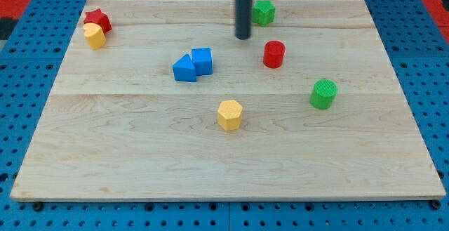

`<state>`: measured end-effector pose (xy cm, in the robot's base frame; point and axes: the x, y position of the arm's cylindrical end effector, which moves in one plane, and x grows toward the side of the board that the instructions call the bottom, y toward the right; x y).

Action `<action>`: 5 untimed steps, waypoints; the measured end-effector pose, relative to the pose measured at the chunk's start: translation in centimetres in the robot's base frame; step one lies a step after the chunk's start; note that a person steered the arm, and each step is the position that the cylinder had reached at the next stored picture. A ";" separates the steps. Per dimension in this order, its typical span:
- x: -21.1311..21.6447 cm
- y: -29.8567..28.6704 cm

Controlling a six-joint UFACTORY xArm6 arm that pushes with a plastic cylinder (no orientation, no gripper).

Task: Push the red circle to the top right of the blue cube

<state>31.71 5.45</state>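
The red circle [273, 54] is a short red cylinder standing right of the board's middle, in the upper half. The blue cube [202, 60] stands to its left, touching a blue triangular block [184, 69] on its lower left. My tip [243, 37] is the lower end of a dark rod coming down from the view's top. It sits up and to the left of the red circle, with a small gap, and up and to the right of the blue cube.
A green star-like block [263, 12] is near the top edge, right of the rod. A green cylinder [323, 94] is at the right. A yellow hexagon [229, 114] is below centre. A red star [97, 20] and a yellow block [95, 36] touch at top left.
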 end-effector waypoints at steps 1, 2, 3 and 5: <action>0.5 7.9; 2.3 11.3; 5.8 9.4; 0.7 0.6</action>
<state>32.38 6.08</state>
